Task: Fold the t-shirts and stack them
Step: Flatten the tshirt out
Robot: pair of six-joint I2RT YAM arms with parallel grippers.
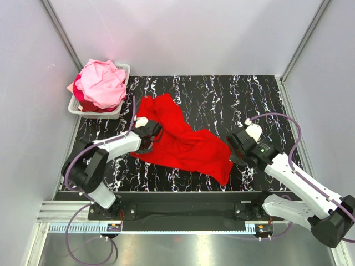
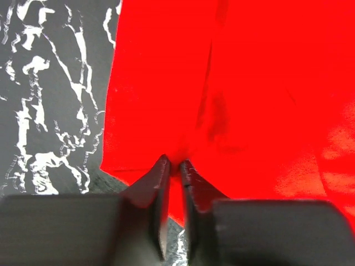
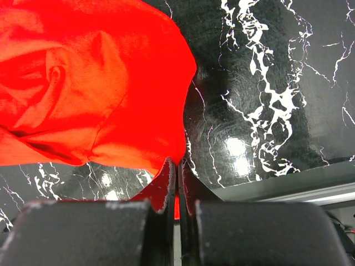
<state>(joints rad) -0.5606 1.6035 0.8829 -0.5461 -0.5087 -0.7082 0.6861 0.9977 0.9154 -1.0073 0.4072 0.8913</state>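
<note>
Left gripper [image 2: 173, 164] and right gripper [image 3: 178, 164] pinch opposite red t-shirt [image 1: 183, 143] edges.

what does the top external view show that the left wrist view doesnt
Only top external: the white slotted basket at the far left, heaped with pink t-shirts. It also shows both arms, and the right gripper pinching the near right corner of the red t-shirt.

Only left wrist: a close look at the left gripper, its jaws closed on the shirt's edge with fabric between them.

Both: the red t-shirt lying crumpled on the black marbled table.
</note>
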